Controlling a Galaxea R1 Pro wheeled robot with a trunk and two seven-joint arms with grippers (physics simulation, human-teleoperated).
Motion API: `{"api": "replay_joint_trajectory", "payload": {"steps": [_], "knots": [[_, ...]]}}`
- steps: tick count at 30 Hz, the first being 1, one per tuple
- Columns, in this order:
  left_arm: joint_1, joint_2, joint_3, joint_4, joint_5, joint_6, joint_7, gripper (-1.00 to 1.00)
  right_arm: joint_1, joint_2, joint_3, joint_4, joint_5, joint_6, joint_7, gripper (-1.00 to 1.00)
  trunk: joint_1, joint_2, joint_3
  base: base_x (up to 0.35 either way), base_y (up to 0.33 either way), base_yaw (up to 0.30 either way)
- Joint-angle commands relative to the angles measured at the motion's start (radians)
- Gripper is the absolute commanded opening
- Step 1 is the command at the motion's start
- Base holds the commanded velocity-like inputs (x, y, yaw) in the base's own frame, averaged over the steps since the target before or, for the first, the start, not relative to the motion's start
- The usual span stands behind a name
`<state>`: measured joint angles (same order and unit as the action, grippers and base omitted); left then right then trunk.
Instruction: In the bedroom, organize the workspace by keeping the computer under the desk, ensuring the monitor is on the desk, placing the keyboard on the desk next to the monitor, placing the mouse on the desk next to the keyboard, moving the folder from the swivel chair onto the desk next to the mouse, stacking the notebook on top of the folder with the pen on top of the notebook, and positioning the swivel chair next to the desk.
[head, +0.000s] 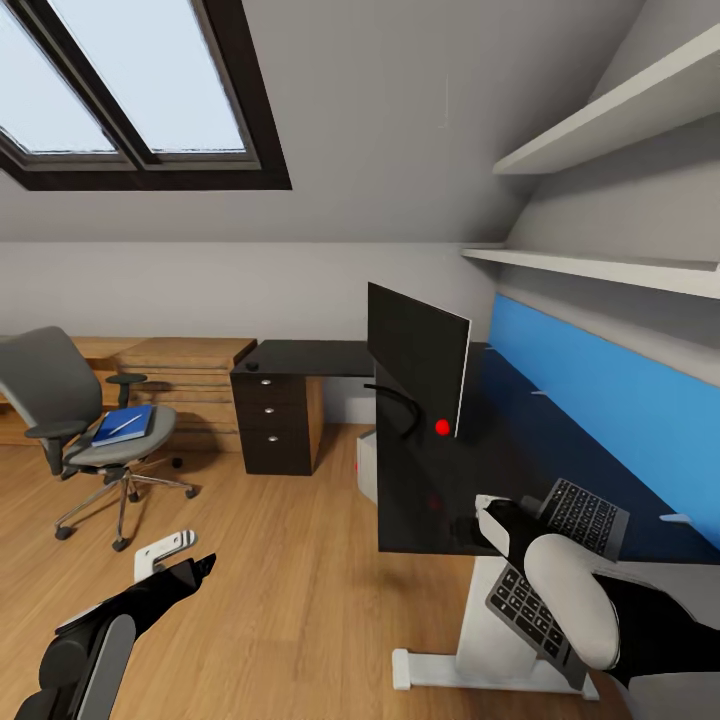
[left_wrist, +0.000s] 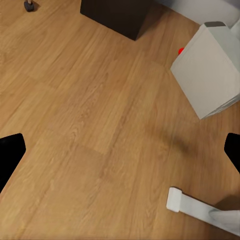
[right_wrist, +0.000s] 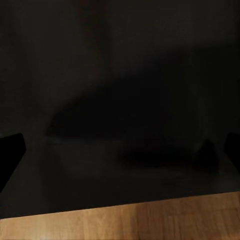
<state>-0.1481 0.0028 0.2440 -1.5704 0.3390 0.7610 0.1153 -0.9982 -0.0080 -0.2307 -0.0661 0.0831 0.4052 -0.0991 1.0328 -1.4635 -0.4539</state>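
Overlapping keyboard (head: 560, 560), right arm (head: 575, 600)

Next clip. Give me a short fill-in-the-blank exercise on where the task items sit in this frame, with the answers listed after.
1. The blue folder lies on the seat of the ____.
2. The monitor stands on the ____.
3. The keyboard juts past the desk's ____ edge, partly behind the right arm.
4. The computer stands on the ____.

Missing words: swivel chair; desk; front; floor
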Motion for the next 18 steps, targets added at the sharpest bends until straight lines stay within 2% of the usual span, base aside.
{"api": "replay_joint_trajectory", "payload": {"steps": [1, 6, 18], "knots": [[-0.001, 0.0, 0.0, 0.0, 0.011, 0.004, 0.009, 1.0, 0.0, 0.0, -0.008, -0.003, 0.008, -0.005, -0.001, 1.0, -0.004, 0.006, 0.002, 0.0, 0.0, 0.0], [-0.001, 0.001, -0.001, 0.009, 0.012, 0.003, 0.01, 1.0, 0.0, 0.0, -0.009, -0.005, 0.007, -0.03, -0.001, 1.0, -0.023, 0.041, 0.018, 0.0, 0.0, 0.0], [-0.001, 0.002, -0.003, 0.039, 0.011, 0.0, 0.013, 1.0, 0.0, 0.0, -0.013, -0.056, 0.005, -0.024, 0.001, 1.0, -0.069, 0.125, 0.055, 0.0, 0.0, 0.0]]}}
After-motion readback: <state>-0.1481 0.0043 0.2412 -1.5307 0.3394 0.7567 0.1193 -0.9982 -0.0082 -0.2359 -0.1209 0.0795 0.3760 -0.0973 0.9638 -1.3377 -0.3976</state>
